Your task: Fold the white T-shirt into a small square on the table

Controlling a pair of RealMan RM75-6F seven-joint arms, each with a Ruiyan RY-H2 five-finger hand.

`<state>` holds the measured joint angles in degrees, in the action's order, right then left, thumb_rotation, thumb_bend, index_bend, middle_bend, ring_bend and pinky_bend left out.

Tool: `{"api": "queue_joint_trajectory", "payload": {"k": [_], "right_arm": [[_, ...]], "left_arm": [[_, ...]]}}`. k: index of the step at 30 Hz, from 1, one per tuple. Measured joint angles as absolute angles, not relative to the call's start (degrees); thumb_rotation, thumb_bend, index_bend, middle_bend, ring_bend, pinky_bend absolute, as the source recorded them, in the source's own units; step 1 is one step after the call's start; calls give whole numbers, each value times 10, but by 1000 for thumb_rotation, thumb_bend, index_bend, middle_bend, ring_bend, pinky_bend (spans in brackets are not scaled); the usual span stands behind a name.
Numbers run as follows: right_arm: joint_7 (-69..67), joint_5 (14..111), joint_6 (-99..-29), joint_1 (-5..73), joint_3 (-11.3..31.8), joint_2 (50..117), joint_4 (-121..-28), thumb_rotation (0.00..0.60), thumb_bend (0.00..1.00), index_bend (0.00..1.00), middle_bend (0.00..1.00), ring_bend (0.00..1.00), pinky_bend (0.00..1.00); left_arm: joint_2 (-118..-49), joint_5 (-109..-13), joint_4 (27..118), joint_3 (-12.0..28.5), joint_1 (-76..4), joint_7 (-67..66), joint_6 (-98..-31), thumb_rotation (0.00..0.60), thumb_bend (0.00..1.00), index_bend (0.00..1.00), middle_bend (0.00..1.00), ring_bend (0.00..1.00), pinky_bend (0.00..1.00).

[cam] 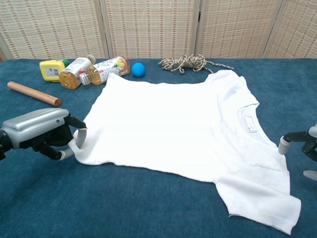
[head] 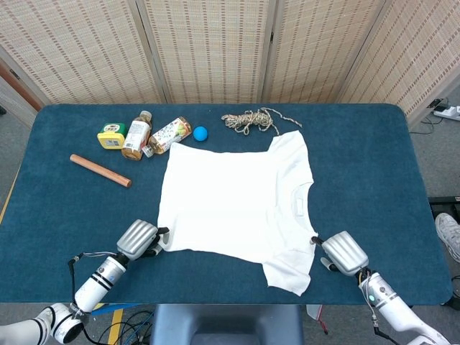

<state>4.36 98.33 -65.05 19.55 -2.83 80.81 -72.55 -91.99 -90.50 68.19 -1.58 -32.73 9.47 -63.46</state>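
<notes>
The white T-shirt [head: 237,205] lies spread flat on the blue table [head: 359,158], its collar toward the right. My left hand [head: 138,239] is at the shirt's near left hem corner. In the chest view my left hand [cam: 42,130] pinches that corner between its fingertips [cam: 80,139], and the T-shirt [cam: 173,129] curls up slightly there. My right hand [head: 342,253] sits low on the table just right of the near sleeve. In the chest view my right hand [cam: 308,144] shows only at the frame edge, fingers apart, holding nothing.
Along the far left edge lie a yellow tape measure [head: 111,135], two bottles [head: 136,134] [head: 169,134] and a blue ball [head: 200,133]. A rope bundle [head: 249,120] lies behind the shirt. A wooden rod [head: 100,170] lies at the left.
</notes>
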Motion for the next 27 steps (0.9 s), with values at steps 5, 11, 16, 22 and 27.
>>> {"api": "queue_joint_trajectory", "payload": {"k": [5,11,16,22,27], "right_arm": [[38,980,-647,205,-30,825,-707,600,226,378,835,939,985],[33,978,-656,209,-31,840,-688,600,196,411,847,947,995],[32,975,-660,212,-32,850,-672,600,195,421,848,947,995],[32,970,-655,218,-35,859,-663,600,215,420,848,948,994],[35,966,-649,225,-35,865,-659,600,244,420,847,947,995]], "left_arm": [[-921,-904,680,-16,-326,96,-635,600,485,622,1000,952,1000],[-923,-904,678,-16,-325,99,-637,600,485,622,1000,952,1000],[-924,-903,675,-15,-324,101,-638,600,485,622,1000,952,1000],[-927,-903,671,-15,-324,104,-638,600,484,622,1000,952,1000],[-929,-903,668,-16,-323,107,-638,600,485,622,1000,952,1000]]}}
